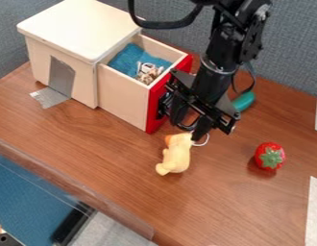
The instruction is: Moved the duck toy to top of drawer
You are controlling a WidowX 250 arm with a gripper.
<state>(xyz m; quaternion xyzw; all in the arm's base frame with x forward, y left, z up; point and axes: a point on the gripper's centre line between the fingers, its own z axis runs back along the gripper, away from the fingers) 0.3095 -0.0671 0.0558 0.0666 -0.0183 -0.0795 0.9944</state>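
Behind arm, partly hidden teal object

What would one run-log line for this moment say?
duck toy: on table | gripper: at duck toy's head | drawer: open | placement on drawer top: not done

Beside the gripper, the drawer is smooth wood, its cloth rough; the duck below looks matt, the strawberry farther right glossy, the table grained wood.
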